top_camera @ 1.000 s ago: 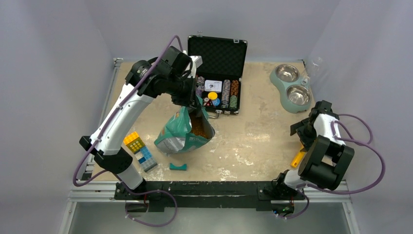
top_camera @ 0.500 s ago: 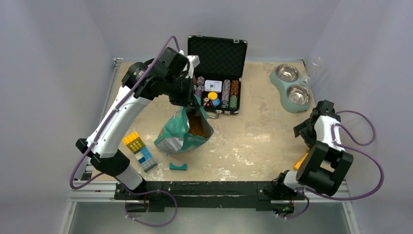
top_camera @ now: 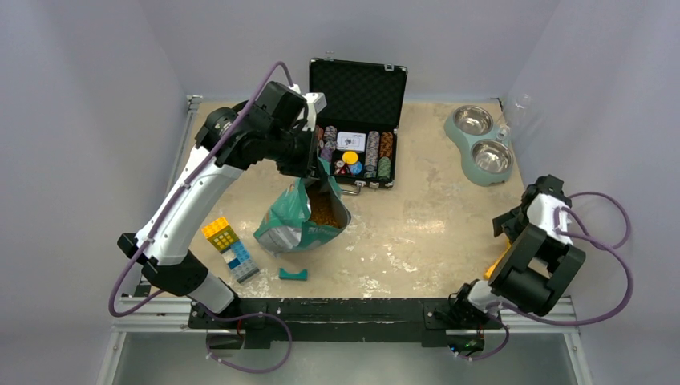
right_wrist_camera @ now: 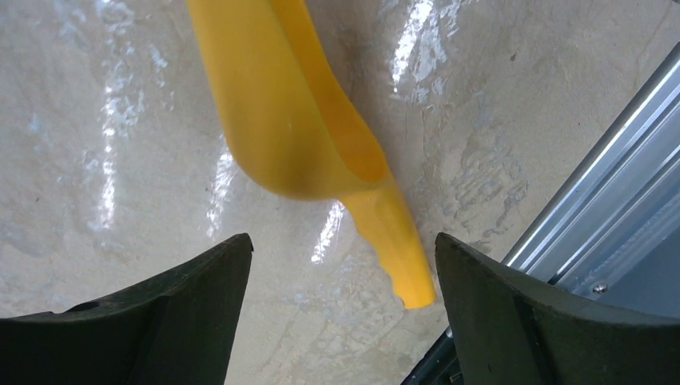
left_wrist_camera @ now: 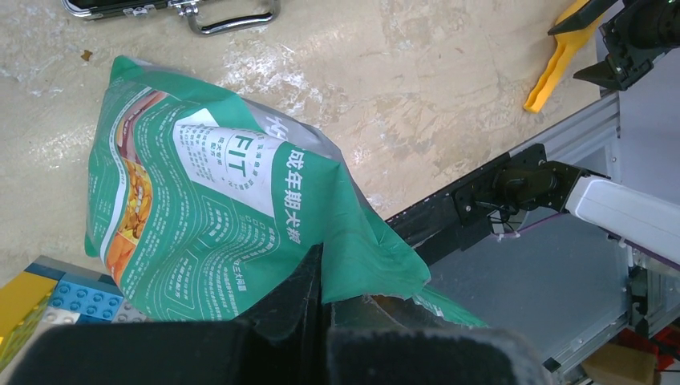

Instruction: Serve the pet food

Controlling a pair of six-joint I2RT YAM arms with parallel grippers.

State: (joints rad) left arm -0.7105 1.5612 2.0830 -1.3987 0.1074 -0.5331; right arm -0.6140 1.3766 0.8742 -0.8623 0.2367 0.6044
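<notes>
A teal-green bag [top_camera: 290, 223] stands open in the middle of the table, with brown pet food [top_camera: 325, 210] showing in its mouth. My left gripper [top_camera: 313, 178] is shut on the bag's upper rim and holds it upright. In the left wrist view the bag [left_wrist_camera: 224, 200] hangs below the shut gripper [left_wrist_camera: 323, 269], its edge pinched between the jaws. A yellow scoop [right_wrist_camera: 289, 112] lies on the table by the right edge. My right gripper [right_wrist_camera: 341, 241] hovers open just above its handle, one finger on each side, not touching. From above, the right gripper [top_camera: 508, 227] hides most of the scoop [top_camera: 492, 265].
A mint double bowl [top_camera: 467, 146] with two steel cups sits at the back right. An open black case [top_camera: 358, 88] of poker chips stands behind the bag. Toy bricks [top_camera: 230, 249] and a small teal piece [top_camera: 293, 274] lie front left. The metal table rail [right_wrist_camera: 609, 208] runs beside the scoop.
My right arm has moved slightly toward the right edge, staying low over the yellow scoop. The left arm has shifted slightly, still holding the bag.
</notes>
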